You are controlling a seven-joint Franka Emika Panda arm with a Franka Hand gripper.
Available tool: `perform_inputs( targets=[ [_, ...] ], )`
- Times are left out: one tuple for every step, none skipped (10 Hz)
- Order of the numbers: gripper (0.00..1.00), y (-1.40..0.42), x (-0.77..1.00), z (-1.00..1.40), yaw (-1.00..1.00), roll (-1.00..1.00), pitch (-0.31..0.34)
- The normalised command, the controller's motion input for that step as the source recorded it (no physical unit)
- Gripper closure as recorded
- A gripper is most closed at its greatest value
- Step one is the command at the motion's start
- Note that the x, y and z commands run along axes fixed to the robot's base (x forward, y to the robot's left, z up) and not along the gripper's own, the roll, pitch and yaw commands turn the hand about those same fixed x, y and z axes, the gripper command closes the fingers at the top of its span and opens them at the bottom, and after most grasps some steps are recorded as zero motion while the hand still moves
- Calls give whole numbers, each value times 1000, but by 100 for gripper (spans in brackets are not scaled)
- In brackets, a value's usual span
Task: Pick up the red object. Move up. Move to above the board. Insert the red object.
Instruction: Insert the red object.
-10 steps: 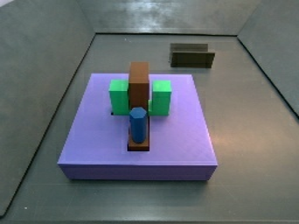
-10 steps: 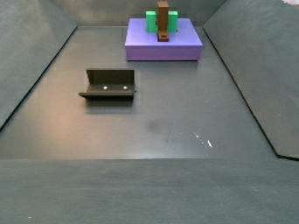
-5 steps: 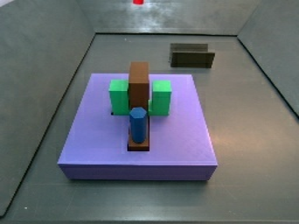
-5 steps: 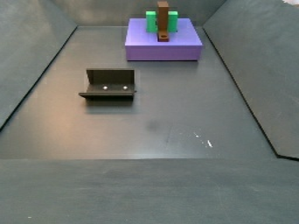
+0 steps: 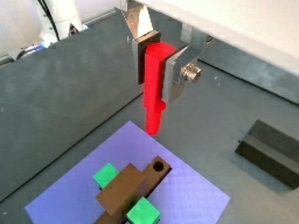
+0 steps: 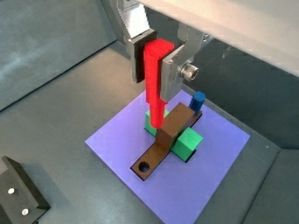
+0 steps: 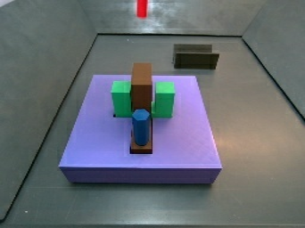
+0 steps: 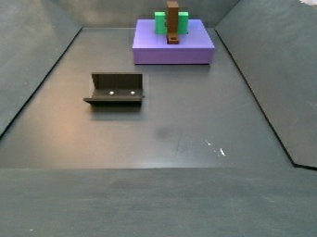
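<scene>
My gripper (image 5: 160, 77) is shut on the red object (image 5: 156, 101), a thin red rod hanging straight down between the silver fingers (image 5: 179, 73). Both wrist views show the gripper (image 6: 155, 72) holding the red object (image 6: 155, 96) high above the purple board (image 6: 219, 145). A brown bar (image 6: 165, 145) with a hole near one end lies on the board between green blocks (image 6: 188, 142), with a blue peg (image 6: 197, 101) upright at its other end. In a side view only the rod's lower tip (image 7: 142, 8) shows at the top edge, beyond the board (image 7: 89, 134).
The fixture (image 7: 195, 57) stands on the grey floor behind the board, also visible as the fixture (image 8: 115, 89) in a side view and the fixture (image 5: 274, 154) in a wrist view. Sloping grey walls enclose the floor.
The red rod's tip has entered a side view at the top edge and reaches further down than half a second ago. Board and fixture have not moved.
</scene>
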Motion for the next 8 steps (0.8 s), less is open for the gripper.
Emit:
perform_inputs(
  targets=[
    [100, 23, 114, -489, -117, 4, 0],
    [100, 17, 117, -523, -137, 40, 0],
    [100, 14, 166, -540, -206, 64, 0],
    [100, 66, 217, -586, -226, 53, 0],
    [100, 103, 186, -583, -183, 71, 0],
    [100, 149, 186, -520, -114, 80, 0],
    [100, 120, 177, -543, -109, 76, 0],
    [100, 149, 109, -574, -123, 37, 0]
  ],
)
